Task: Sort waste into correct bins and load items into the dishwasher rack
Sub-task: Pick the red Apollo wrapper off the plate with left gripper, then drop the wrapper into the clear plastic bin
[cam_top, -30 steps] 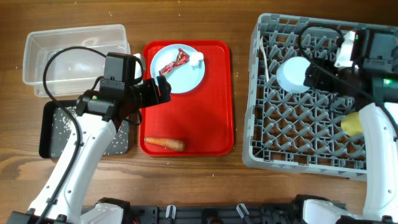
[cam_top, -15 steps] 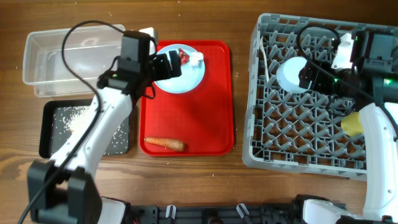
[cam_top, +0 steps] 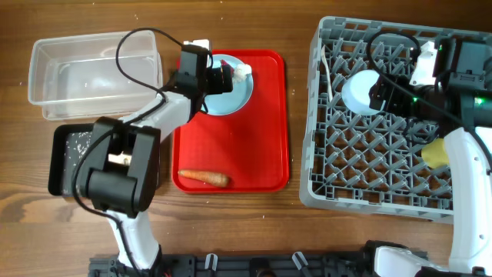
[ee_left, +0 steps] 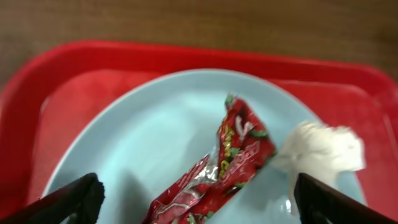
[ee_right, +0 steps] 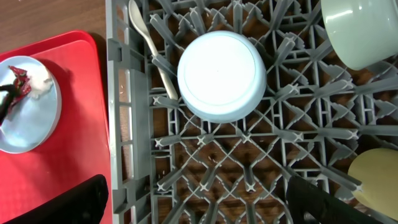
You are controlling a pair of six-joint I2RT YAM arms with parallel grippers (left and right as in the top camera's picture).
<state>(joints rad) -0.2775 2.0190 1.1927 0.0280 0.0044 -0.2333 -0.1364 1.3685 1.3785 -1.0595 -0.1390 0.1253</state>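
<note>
A red snack wrapper and a crumpled white tissue lie on a light blue plate at the back of the red tray. My left gripper is open just over the plate, one finger on each side of the wrapper. A carrot lies at the tray's front. My right gripper is open above the grey dishwasher rack, which holds an upturned white bowl, a cream spoon, a pale green cup and a yellow cup.
A clear plastic bin stands at the back left. A black bin with white crumbs stands in front of it, partly under my left arm. Bare wood lies between tray and rack.
My left arm has swung from over the left of the red tray back and slightly right to the plate, and its gripper now straddles the wrapper. The right arm has stayed still.
</note>
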